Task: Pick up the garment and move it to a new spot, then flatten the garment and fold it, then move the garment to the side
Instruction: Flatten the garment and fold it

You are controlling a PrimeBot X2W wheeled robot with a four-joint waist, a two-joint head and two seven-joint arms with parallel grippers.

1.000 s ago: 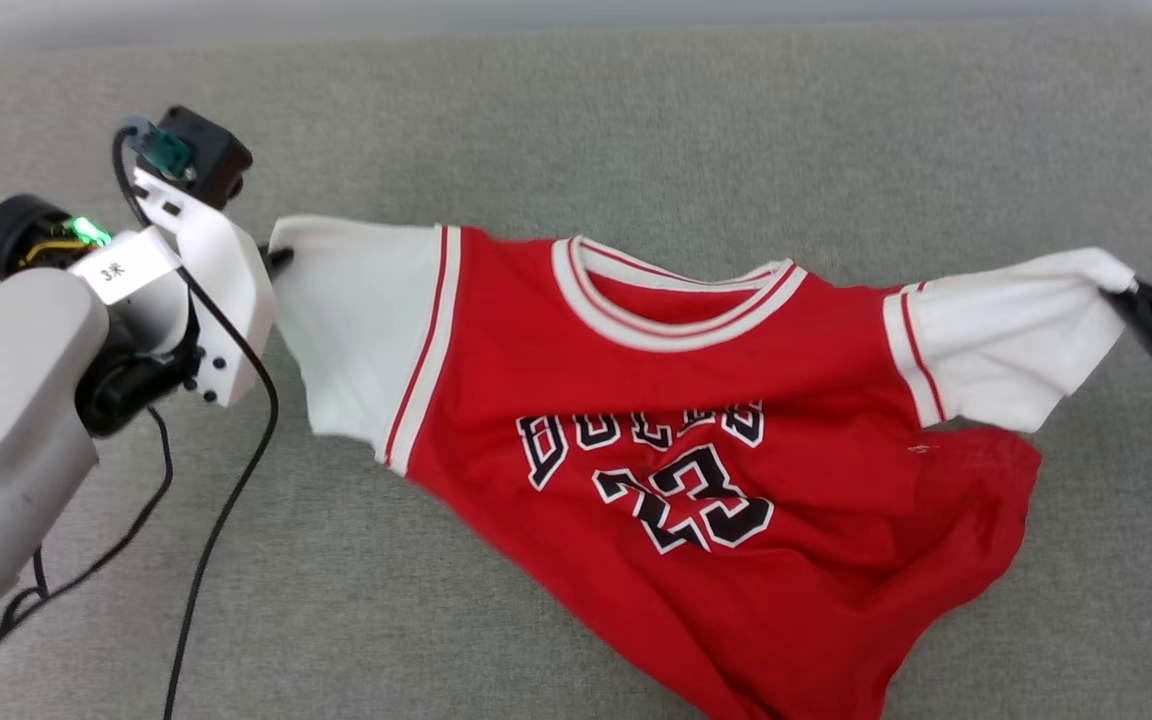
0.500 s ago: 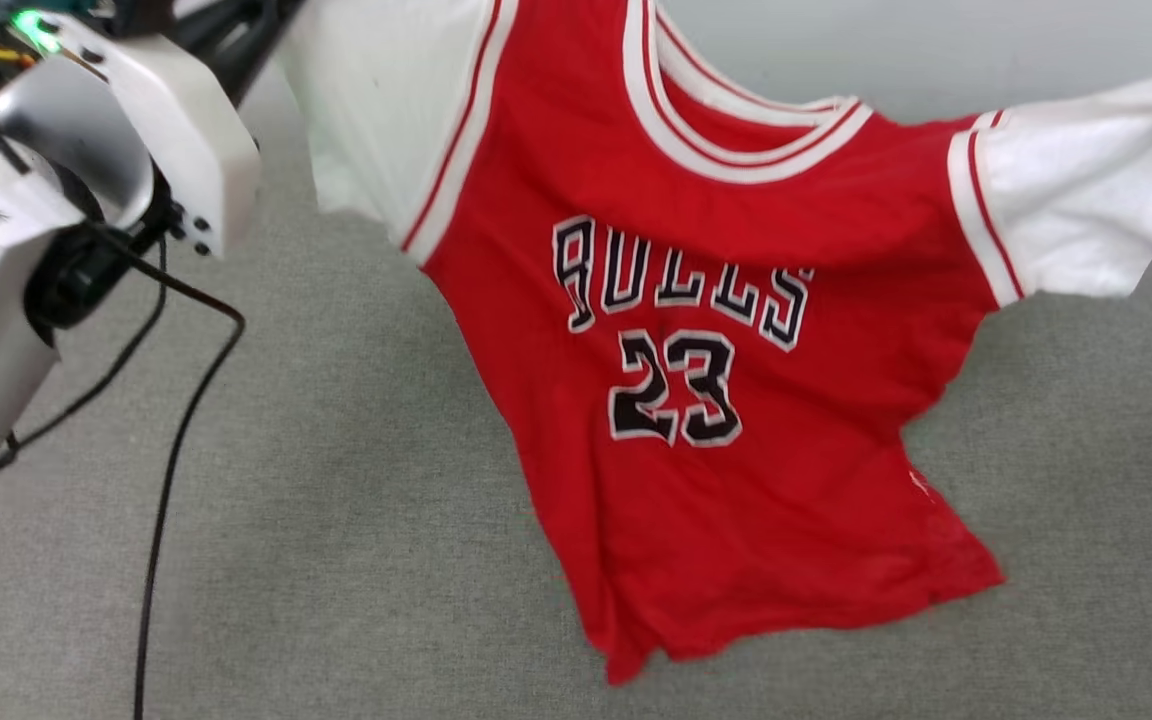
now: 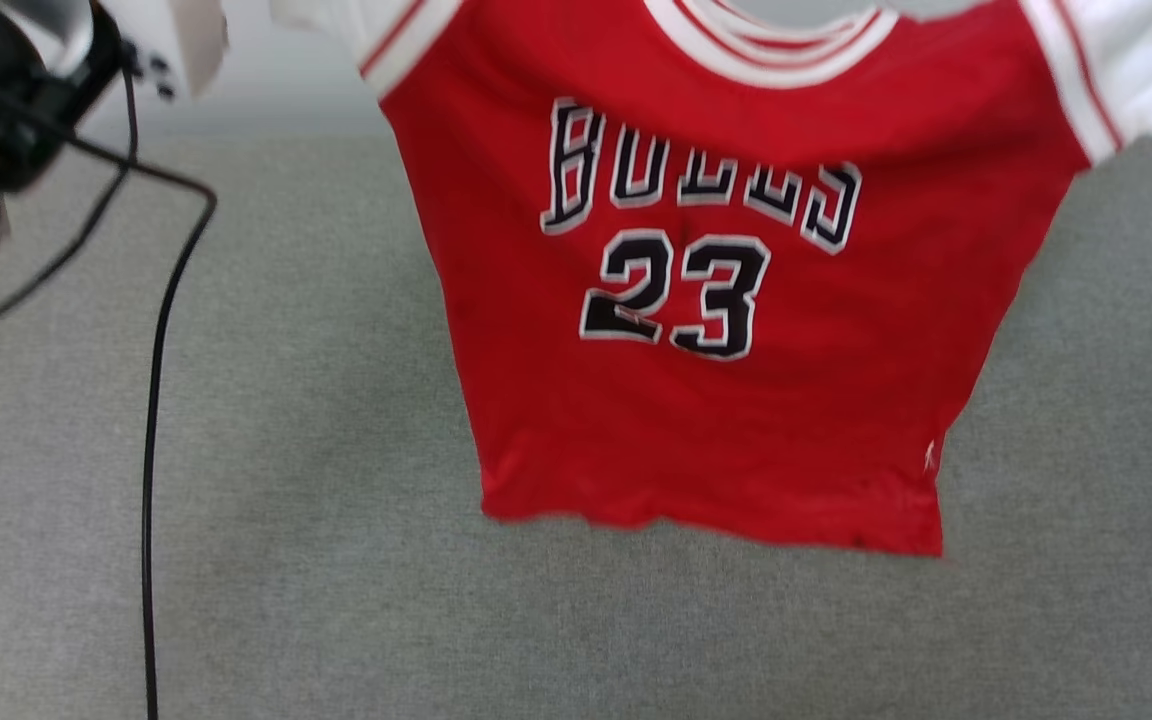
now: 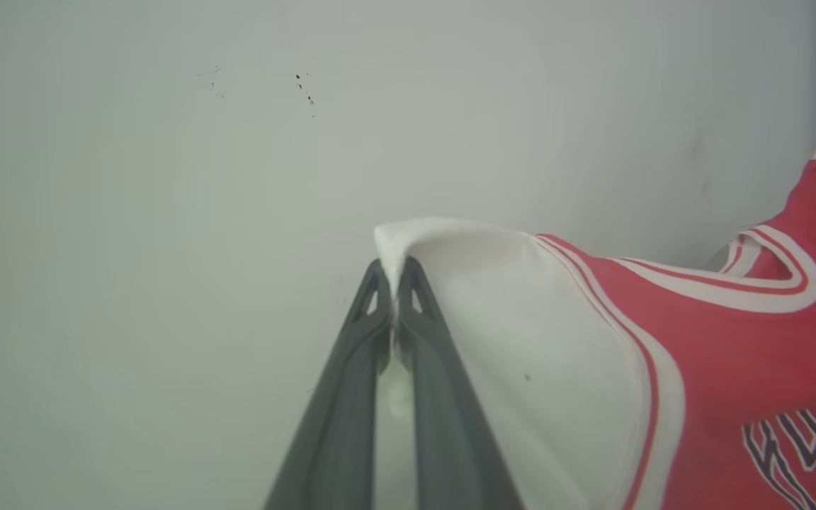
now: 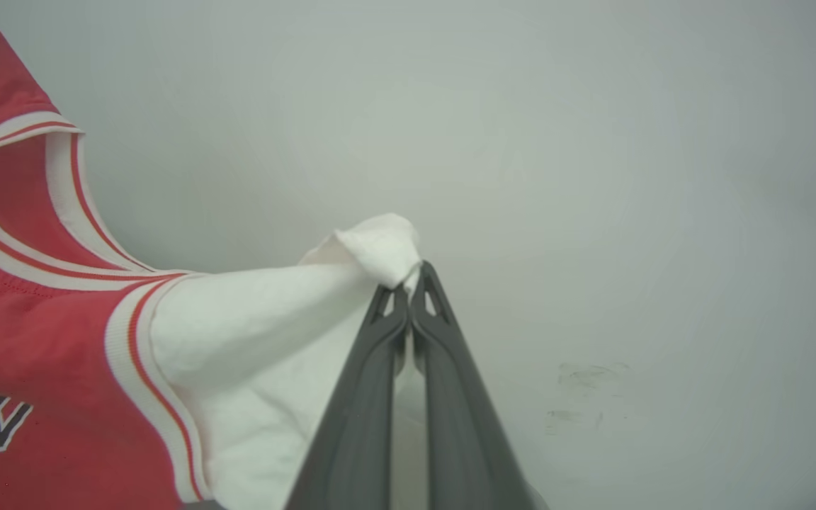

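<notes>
"Left end effector (image 4: 395,283), right end effector (image 5: 408,283): status?"

"Both mine, both clenched. Above the grey surface (image 3: 236,560) the garment (image 3: 716,400) hangs spread, hem (image 3: 716,525) apparently clear. Each grips one white sleeve tip (image 4: 394,237). Recommend I lower level, hem first, sleeves taut."

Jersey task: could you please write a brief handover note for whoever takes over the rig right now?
The left gripper is shut on the jersey, at one white sleeve tip.
The right gripper is shut on the other sleeve tip.
The jersey hangs spread between them over the grey surface, front facing the head camera.
Done: pickup.
Left: set down at a new spot, flatten, fold, move aside.
</notes>
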